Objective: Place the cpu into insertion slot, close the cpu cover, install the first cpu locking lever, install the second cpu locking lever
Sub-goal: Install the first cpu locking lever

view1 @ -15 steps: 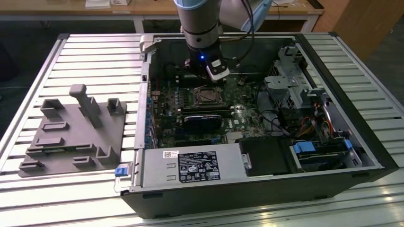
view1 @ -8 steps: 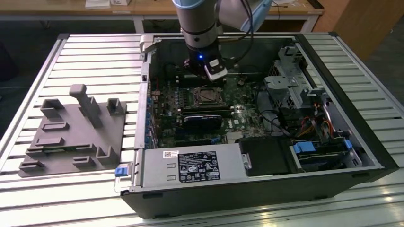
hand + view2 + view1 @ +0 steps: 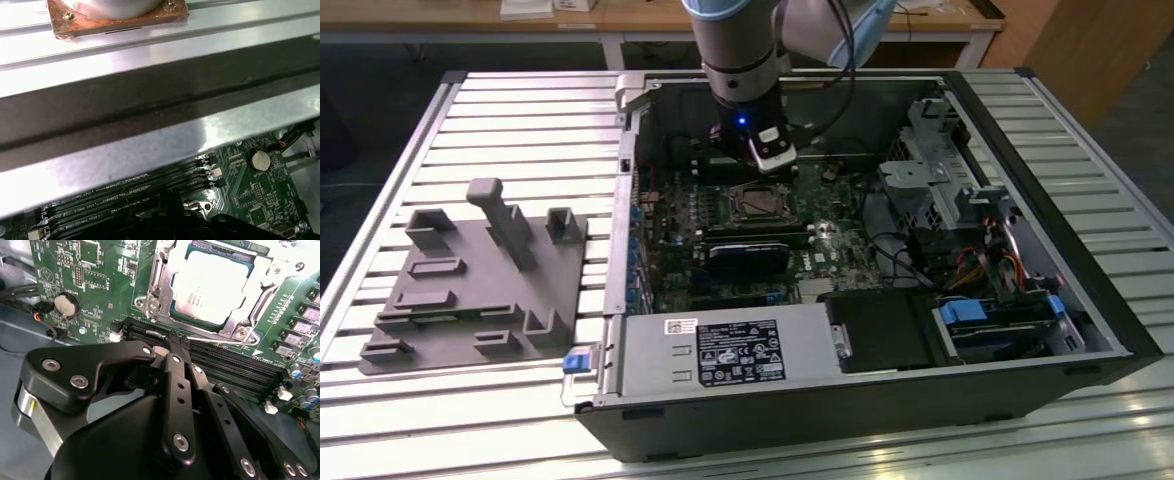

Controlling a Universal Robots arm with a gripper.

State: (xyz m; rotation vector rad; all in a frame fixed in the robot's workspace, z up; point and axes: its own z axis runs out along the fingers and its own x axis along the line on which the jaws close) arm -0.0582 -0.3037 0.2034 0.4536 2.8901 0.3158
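Observation:
The cpu (image 3: 212, 285), pale silver and square, lies flat in the insertion slot (image 3: 754, 203) on the green motherboard. The silvery cpu cover (image 3: 235, 330) is down around it as a frame. A thin bright locking lever (image 3: 225, 342) runs along the socket's edge beside the memory slots. My gripper (image 3: 178, 340) has its black fingers (image 3: 175, 390) shut together, tips at one end of that lever; whether they touch it is unclear. In the exterior view the gripper (image 3: 771, 165) hangs inside the open computer case just behind the socket.
Black memory slots (image 3: 225, 365) lie between gripper and socket. A coin battery (image 3: 66, 304) sits on the board. A black card (image 3: 750, 255), power supply (image 3: 720, 352) and drive cage (image 3: 941, 190) crowd the case. A grey fixture (image 3: 480, 290) stands at the exterior view's left.

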